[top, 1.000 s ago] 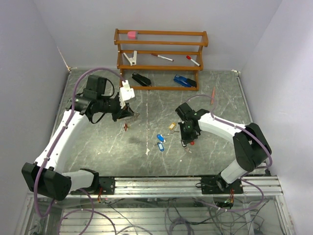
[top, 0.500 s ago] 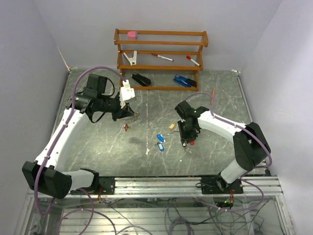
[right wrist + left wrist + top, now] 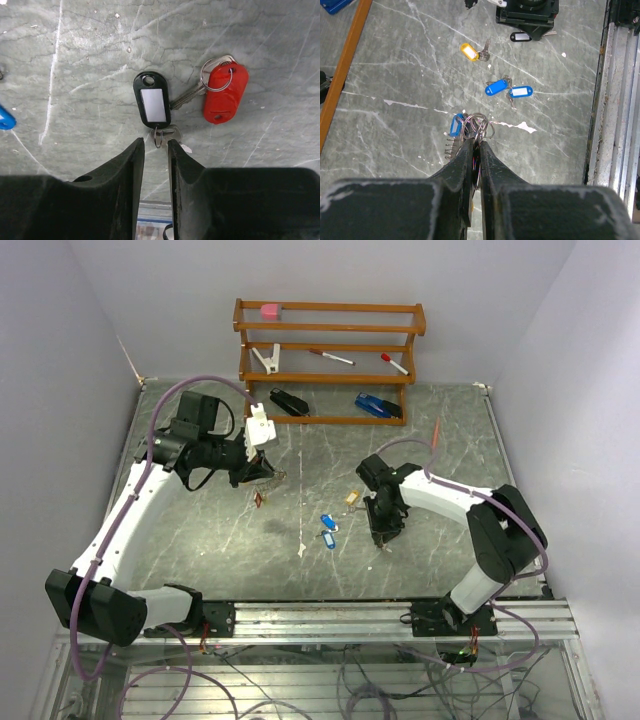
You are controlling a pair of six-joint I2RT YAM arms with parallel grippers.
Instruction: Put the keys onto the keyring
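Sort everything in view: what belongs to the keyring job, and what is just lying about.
Job: keyring, black-tag key, red-tag key, yellow-tag key, blue-tag keys.

Lying about: wooden rack, markers, black stapler, blue stapler, pink block.

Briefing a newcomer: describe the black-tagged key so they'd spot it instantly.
On the grey table, look right of centre, under the right gripper. The black-tagged key lies just ahead of its jaws, beside a red-tagged key. Its tag alone is black, with a white label.
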